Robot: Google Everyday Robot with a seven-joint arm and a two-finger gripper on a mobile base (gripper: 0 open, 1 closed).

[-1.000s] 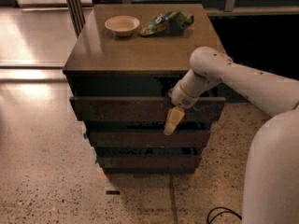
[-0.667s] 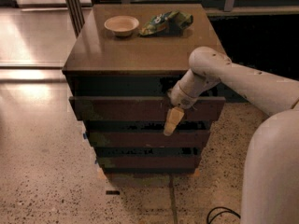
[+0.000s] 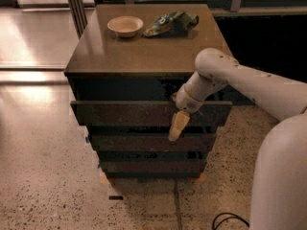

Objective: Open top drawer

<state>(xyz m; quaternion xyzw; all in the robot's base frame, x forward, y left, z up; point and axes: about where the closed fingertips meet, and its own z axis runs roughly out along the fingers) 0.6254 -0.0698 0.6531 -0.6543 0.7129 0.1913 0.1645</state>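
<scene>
Claw (image 3: 176,127), tan and tapered, hangs before the flat dark wooden top drawer (image 3: 124,113); its grip cannot be told.

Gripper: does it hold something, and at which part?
It cannot be told: the gripper sits at the upper front edge of the top drawer, right of its middle.

Floor: we record a speckled beige polished floor (image 3: 43,176), bright glare upper left.
Furniture: dark brown wooden cabinet (image 3: 144,51) standing centrally.
Gripper: gripper (image 3: 176,127) at cabinet front.
</scene>
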